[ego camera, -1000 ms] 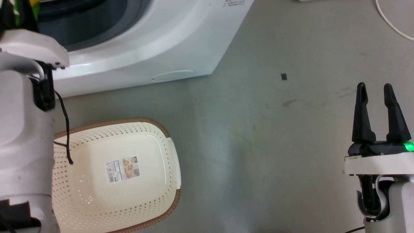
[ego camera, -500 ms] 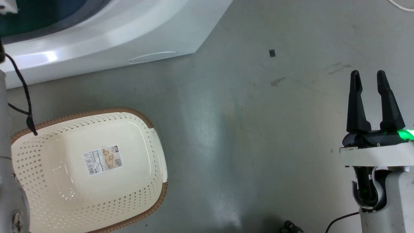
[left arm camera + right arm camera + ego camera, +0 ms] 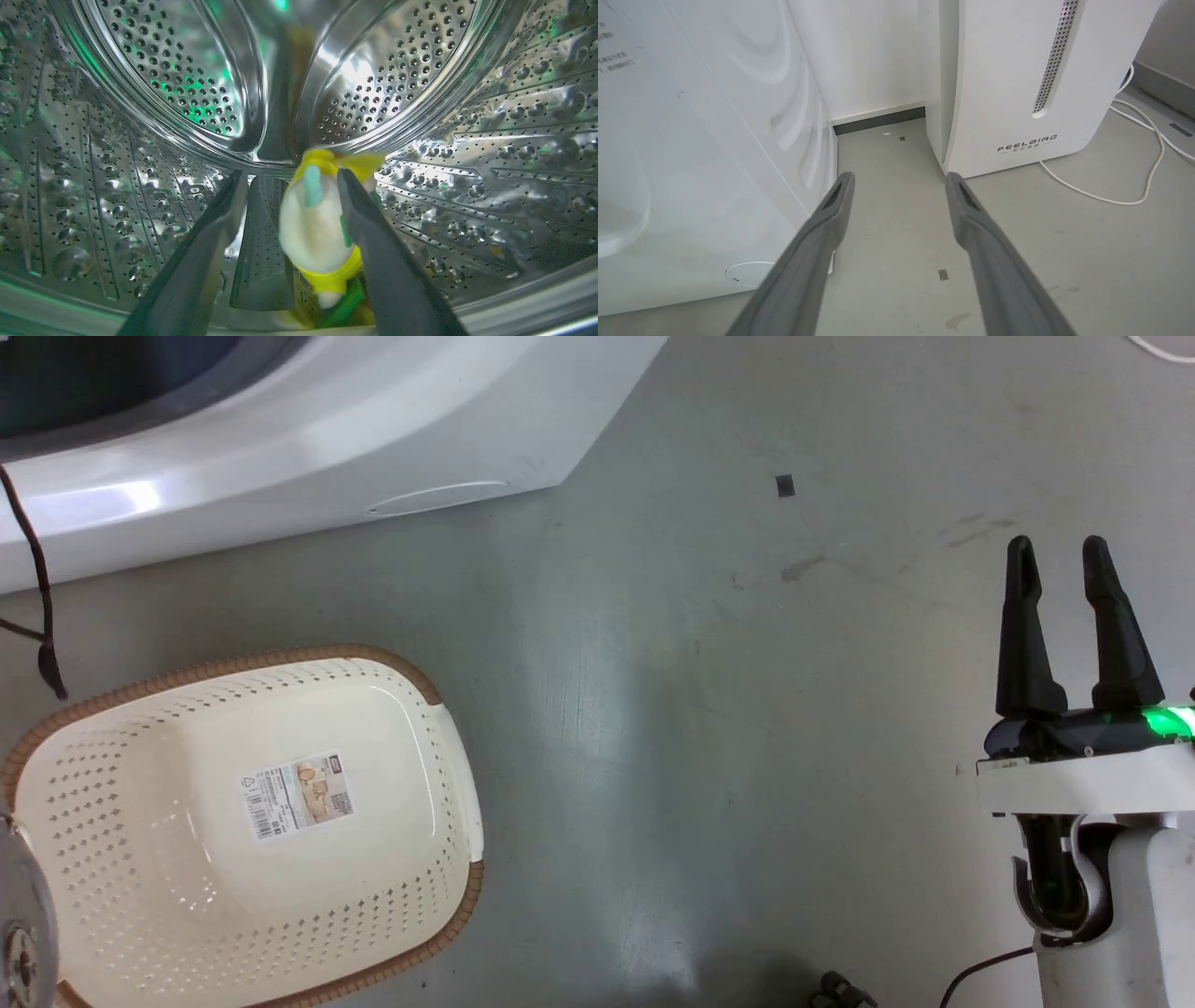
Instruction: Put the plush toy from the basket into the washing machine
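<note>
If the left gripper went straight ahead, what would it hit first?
Probably the plush toy, just ahead between the left gripper's open fingers; behind it, the steel drum. Depth is unclear.

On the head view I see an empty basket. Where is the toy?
Observer: The left wrist view shows the toy inside the steel drum.
Operator: Is it being gripped?
Observer: No. The left tool is open; the toy, blurred, is between its spread fingers, nearer one.
Operator: What is the other arm pointing at?
Observer: The right tool points at the floor between the washer and a white FEELBIRD unit.
</note>
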You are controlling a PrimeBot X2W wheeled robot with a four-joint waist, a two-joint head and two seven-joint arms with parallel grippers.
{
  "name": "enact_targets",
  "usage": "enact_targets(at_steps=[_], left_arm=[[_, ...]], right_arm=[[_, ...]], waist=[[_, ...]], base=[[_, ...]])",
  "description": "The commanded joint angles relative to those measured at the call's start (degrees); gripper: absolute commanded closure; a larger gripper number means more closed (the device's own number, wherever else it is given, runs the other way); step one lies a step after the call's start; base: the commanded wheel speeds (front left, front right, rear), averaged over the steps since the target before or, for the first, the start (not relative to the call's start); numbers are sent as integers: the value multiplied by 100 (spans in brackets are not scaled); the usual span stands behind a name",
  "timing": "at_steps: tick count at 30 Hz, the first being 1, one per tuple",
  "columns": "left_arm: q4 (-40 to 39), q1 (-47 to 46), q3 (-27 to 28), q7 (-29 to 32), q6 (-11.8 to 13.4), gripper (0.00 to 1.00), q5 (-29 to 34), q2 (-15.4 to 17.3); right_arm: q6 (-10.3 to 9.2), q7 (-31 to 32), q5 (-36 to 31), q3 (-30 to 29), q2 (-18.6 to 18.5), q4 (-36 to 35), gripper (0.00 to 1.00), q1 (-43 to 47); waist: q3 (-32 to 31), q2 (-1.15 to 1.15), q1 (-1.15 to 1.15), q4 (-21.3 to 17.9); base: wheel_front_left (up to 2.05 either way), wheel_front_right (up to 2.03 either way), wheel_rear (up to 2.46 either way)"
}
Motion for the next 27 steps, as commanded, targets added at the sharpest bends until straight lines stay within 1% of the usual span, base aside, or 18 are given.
enact_targets(at_steps=[1, 7, 13, 19, 27], left_arm=[[-10, 19, -10, -31, -25, 0, 14, -22], [-105, 352, -9, -31, -29, 0, -26, -132], [-453, 941, 82, -31, -18, 0, -120, -358], [-1044, 1763, 240, -31, 82, 0, -139, -612], [-2039, 2964, 446, -31, 193, 0, -31, -964]], right_arm=[[-4, -25, -36, 6, -5, 17, 0, -56], [-4, -25, -96, 14, -5, 61, 0, -26], [-4, -25, -211, -16, -5, 83, 0, 93], [-4, -25, -334, 18, -5, 103, 0, 300], [-4, -25, -488, 33, -5, 40, 0, 549]], waist=[[-52, 0, -1, 37], [-311, 0, -1, 137], [-707, 0, -1, 280], [-1174, 0, -1, 441], [-1726, 0, -1, 680]], base=[[0, 0, 0], [0, 0, 0], [0, 0, 0], [0, 0, 0], [0, 0, 0]])
